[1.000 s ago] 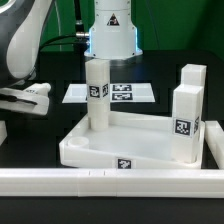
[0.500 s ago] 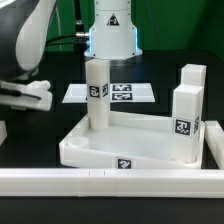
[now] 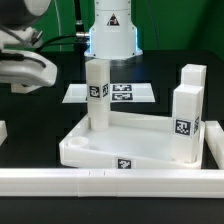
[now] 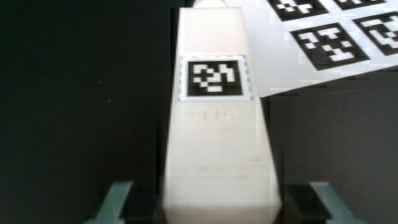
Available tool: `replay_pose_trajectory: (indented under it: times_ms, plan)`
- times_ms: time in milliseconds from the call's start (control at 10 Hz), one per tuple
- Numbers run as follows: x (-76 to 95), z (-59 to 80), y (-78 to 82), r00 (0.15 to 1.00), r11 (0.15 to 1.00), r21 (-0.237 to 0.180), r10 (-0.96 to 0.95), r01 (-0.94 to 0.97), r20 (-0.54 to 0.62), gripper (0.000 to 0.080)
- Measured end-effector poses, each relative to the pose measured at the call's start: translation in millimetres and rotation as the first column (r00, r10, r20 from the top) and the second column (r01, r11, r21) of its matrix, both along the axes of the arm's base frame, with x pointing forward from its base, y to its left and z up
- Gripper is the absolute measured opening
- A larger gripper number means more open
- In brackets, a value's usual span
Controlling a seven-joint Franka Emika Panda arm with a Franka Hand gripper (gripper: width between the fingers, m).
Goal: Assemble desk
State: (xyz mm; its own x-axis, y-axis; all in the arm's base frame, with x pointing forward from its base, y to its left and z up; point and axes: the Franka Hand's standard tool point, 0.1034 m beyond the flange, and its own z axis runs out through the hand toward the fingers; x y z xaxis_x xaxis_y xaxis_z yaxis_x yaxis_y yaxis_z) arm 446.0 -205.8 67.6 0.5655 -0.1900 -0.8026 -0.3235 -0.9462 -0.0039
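Black table (image 3: 40, 120) carries the tabletop (image 3: 100, 145); only the wrist view shows the gripper (image 4: 217, 198) pinching 1 leg (image 4: 217, 130)

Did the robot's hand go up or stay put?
Yes. The gripper rose in the exterior view, climbing away from the marker board with a leg between its fingers.

No words anywhere I can read — only a faint number on the leg and black-and-white square tags. They sit on the white blocky square-section leg (image 4: 217, 120) and the thin flat white marker board (image 4: 338, 35).
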Motion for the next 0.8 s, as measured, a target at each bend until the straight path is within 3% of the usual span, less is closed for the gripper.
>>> replay_pose_trajectory:
  times_ms: [200, 300, 500, 700, 800]
  plan:
    - [3.1, -1.4, -1.5, 1.000, 1.000, -0.008, 0.006, -0.006, 0.019, 0.0287]
    - [11.0, -3.6, -4.0, 0.997, 0.999, -0.033, 0.016, -0.014, 0.074, 0.0287]
    - [30.6, 24.3, 18.3, 0.984, 0.997, -0.072, -0.008, 0.021, 0.180, 0.0287]
    - [48.0, 28.0, 23.8, 0.936, 0.992, -0.126, 0.017, 0.029, 0.351, 0.0287]
    - [45.5, 26.9, 23.2, 0.916, 0.989, -0.142, 0.023, 0.037, 0.401, 0.0287]
